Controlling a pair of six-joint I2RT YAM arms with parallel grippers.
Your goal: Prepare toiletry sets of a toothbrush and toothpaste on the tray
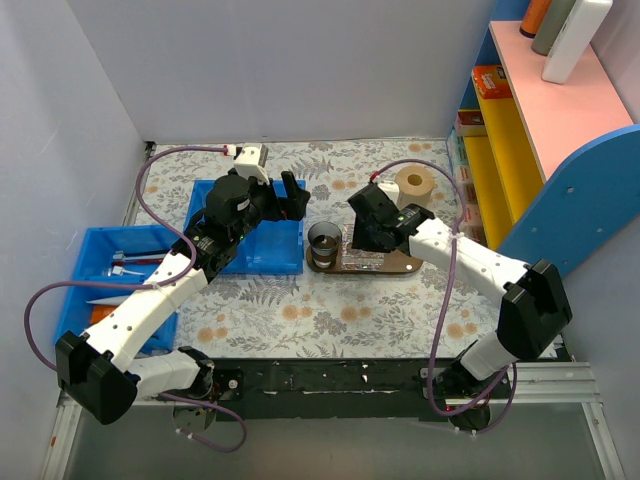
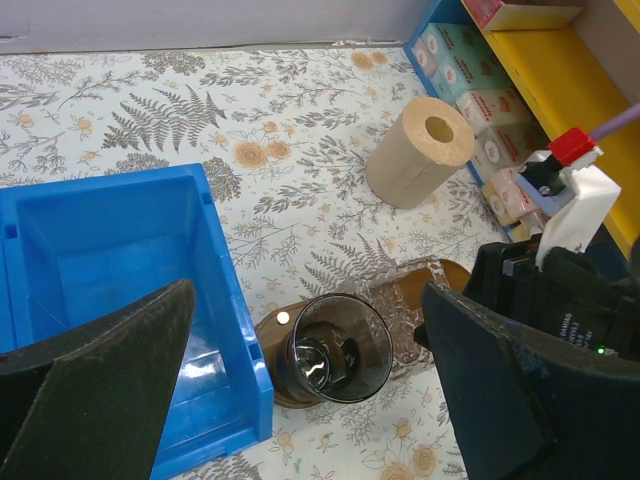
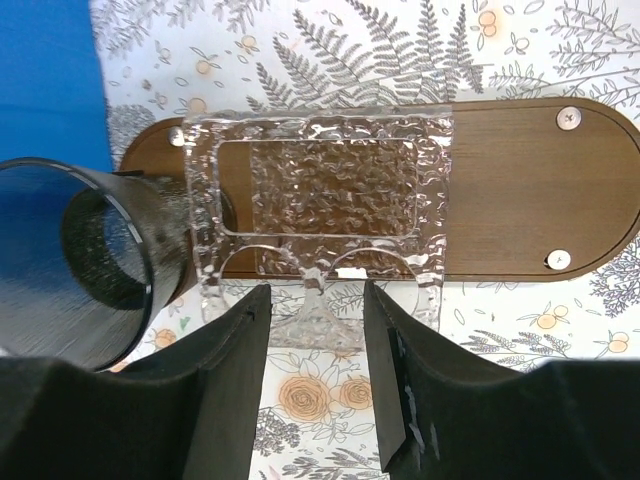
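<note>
1. Left gripper (image 2: 308, 300): fingers spread wide and empty, above the right wall of the blue plastic bin (image 2: 100, 240).
2. Right gripper (image 3: 317, 295): fingers part open above the clear dimpled insert (image 3: 330, 190), not touching it.
3. The dark brown wooden oval tray (image 3: 520, 190) lies mid-table, right of the bin, with a smoky dark cup (image 3: 90, 260) at its left end.

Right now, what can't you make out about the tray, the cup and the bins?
- Tray, top view: the right gripper covers its middle.
- Far-left blue bin, top view: the items inside are too small to name.
- Toothpaste: it shows in no view.
- Dark cup, left wrist view: dark glass and glare hide what is inside.
</note>
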